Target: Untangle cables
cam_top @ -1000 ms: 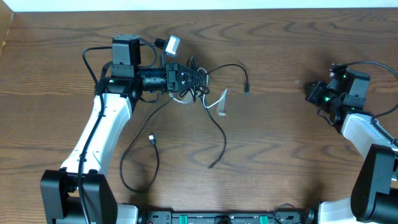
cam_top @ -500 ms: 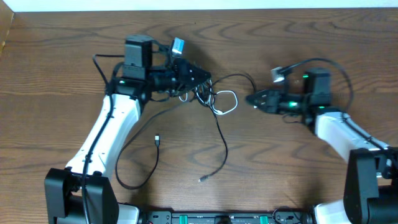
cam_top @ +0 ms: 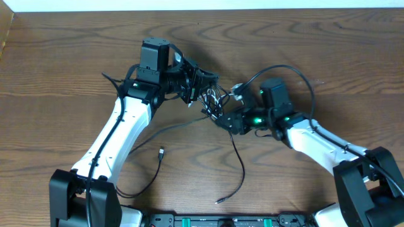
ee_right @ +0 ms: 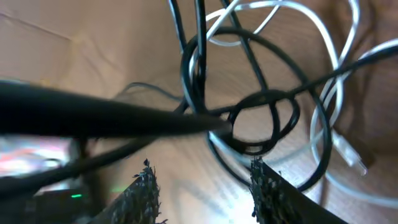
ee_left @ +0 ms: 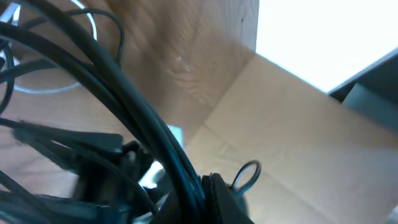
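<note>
Left hand [cam_top: 197, 87] clamped on the cables [cam_top: 214, 102]; right hand [ee_right: 204, 186], fingers [ee_right: 142, 190] apart, faces a black loop [ee_right: 292, 115] just ahead: next, probably, close on it and pull away

Table [cam_top: 328, 50]: dark brown wood grain, running left to right, fills nearly the whole overhead view. Thin white strip [cam_top: 189, 4] along its far edge; wall or floor, cannot tell. Tan cardboard edge [cam_top: 4, 34] at the far-left corner. Left wrist view: creased tan cardboard panel [ee_left: 298, 124] beyond the tabletop, overexposed white area [ee_left: 323, 31] above it. Light even, soft glare on wood.
</note>
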Controlling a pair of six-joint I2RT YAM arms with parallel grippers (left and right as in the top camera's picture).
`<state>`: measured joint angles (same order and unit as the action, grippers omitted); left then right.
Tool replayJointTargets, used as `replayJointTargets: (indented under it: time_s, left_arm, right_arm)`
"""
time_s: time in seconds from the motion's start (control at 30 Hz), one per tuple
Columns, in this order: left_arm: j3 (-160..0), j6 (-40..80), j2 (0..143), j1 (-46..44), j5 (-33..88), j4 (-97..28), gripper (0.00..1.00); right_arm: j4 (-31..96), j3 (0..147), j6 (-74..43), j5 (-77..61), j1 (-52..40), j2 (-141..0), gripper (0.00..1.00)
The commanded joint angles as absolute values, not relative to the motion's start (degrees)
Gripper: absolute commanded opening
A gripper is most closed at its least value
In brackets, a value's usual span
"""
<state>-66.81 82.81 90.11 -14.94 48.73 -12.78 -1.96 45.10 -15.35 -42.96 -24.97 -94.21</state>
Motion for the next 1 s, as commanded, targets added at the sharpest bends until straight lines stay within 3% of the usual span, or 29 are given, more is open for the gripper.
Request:
replayJointTargets:
  time_s: [0.0, 0.37, 0.4, 0.47, 0.57, 0.97]
  left_arm:
    - [-67.6, 88.9, 88.6, -14.8, 49.2, -12.6, 0.08]
    - [-67.6, 90.8, 88.6, -14.9, 54.9, -12.6, 0.08]
    - [-67.6, 90.8, 88.6, -14.9, 55.3, -12.6, 0.08]
    - [-67.6, 90.8, 88.6, -14.9, 55.5, -12.6, 0.08]
    - [-67.6, 90.8, 88.6, -14.9, 55.5, -12.6, 0.08]
    - [-67.6, 84.6, 88.7, -13.9, 51.7, -12.6, 0.07]
  right_arm:
    - [-2.0, 45.2, -11.0, -30.5, -27.6, -93.0, 0.48]
    - [-5.6, 45.2, -3.3, -21.1, -34.2, -93.0, 0.45]
    - [-6.5, 45.2, -3.3, -21.1, -34.4, -93.0, 0.41]
    - [-7.8, 45.2, -3.3, -21.1, -34.7, -93.0, 0.21]
    - [-7.9, 45.2, -3.3, -21.1, -34.4, -93.0, 0.01]
    - [0.3, 45.2, -6.9, -23.6, -31.6, -90.4, 0.01]
